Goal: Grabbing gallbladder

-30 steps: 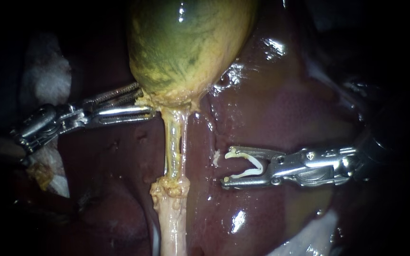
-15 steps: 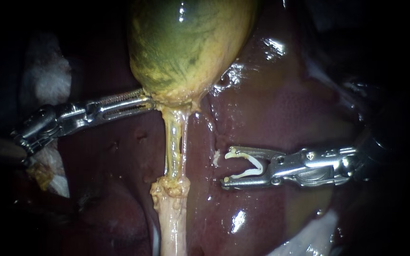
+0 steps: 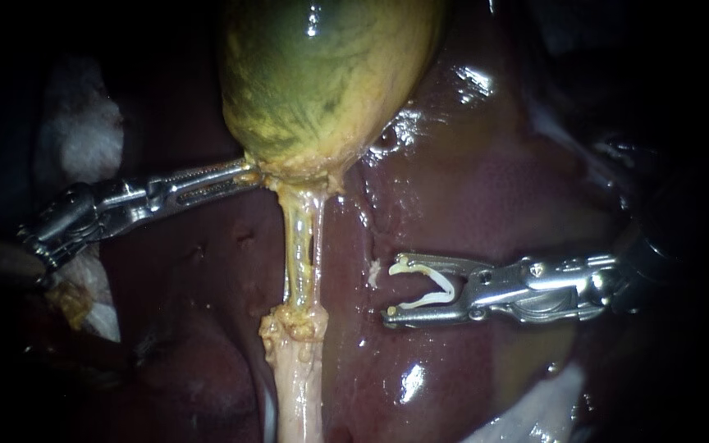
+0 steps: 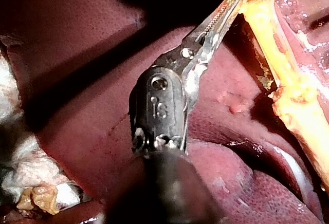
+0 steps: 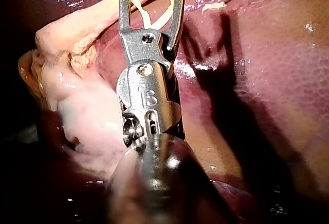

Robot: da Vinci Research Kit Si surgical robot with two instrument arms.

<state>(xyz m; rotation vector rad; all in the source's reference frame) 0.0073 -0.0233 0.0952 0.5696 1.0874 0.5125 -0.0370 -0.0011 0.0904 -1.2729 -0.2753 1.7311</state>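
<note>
You see liver (image 3: 486,189) filling most of endoscope view: dark red, wet, bright glints on surface. Thin yellowish tube (image 3: 299,246) runs down over it, thickens lower down into knobbly pale stalk (image 3: 295,377). White clip (image 3: 430,289) lies right of tube, apart from it, open end toward tube. White gauze (image 3: 75,135) beside liver at far left; more at lower right

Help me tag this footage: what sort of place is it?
Probably a surgical practice bench: liver and gallbladder lie bare; left instrument grips the gallbladder, right instrument carries a clip.
</note>
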